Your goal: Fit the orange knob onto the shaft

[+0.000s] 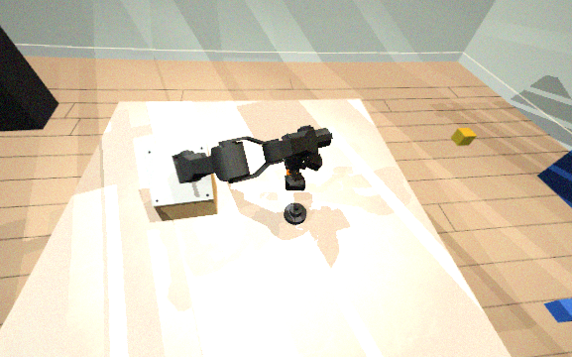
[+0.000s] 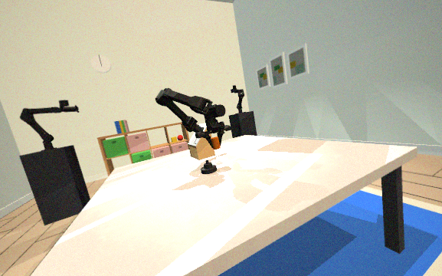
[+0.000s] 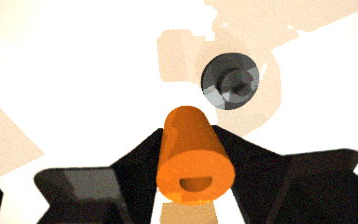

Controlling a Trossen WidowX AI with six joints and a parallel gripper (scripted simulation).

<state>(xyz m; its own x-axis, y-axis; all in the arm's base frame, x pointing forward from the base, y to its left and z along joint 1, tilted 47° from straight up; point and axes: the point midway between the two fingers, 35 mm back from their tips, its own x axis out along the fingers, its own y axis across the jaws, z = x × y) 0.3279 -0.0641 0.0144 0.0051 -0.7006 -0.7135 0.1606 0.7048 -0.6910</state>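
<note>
The orange knob (image 2: 216, 142) (image 3: 186, 136) is held upright above the table. My gripper (image 1: 292, 178) (image 3: 187, 131) is shut on it, with one dark finger on each side. In the wrist view the knob's near end shows a D-shaped hole, its flat side toward the top of the picture. The dark round pedestal (image 1: 288, 218) (image 2: 208, 170) (image 3: 214, 71) stands apart from the knob, beyond it and to the right in the wrist view. Its shaft (image 2: 207, 162) (image 3: 241, 89) stands up from the middle. The shaft's flat side cannot be made out.
A box with a white top (image 1: 178, 193) (image 2: 202, 150) and wooden sides stands on the table (image 1: 246, 307) (image 2: 136, 230) under the arm's base. A yellow block (image 1: 463, 137) and a blue block (image 1: 566, 310) lie on the floor beyond the table's edge.
</note>
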